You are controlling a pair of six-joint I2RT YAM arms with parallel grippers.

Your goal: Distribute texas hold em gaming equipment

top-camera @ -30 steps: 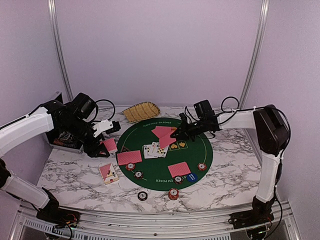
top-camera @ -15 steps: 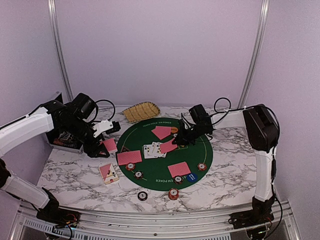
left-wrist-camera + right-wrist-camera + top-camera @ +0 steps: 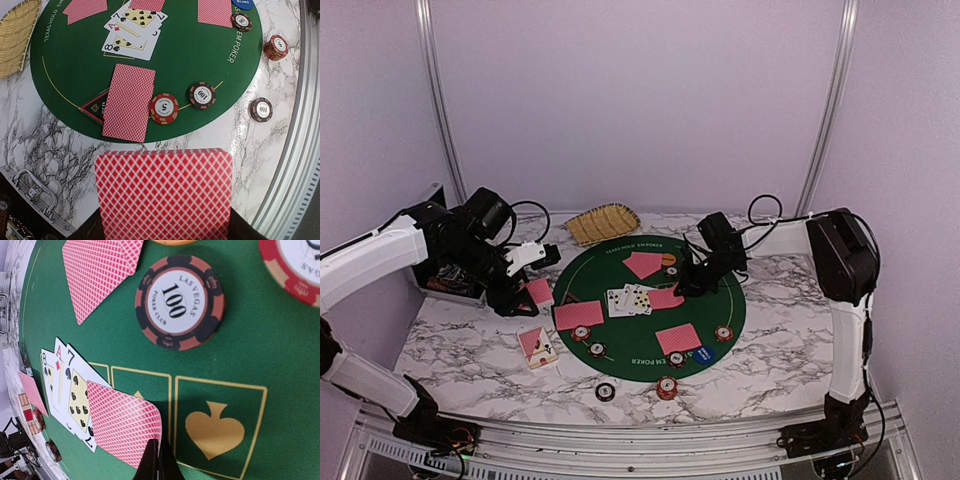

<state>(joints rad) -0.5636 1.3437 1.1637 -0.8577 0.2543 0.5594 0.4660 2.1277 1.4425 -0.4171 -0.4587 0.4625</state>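
Your white marbled counter point(image 3: 790, 340) carries the round green felt mat point(image 3: 720, 300), the dealing ground. Your left pincer point(image 3: 527, 293) is clamped on a red-backed deck of cards, held off the mat's left rim, apparently as stock. Your right pincer point(image 3: 159, 467) is closed on the corner of one red-backed playing card point(image 3: 125, 427), low beside the fanned face-up cards point(image 3: 62, 382), evidently to extend the board.

Yellow woven basket point(image 3: 603, 222) far back on marble table point(image 3: 780, 340), black case point(image 3: 448, 280) left
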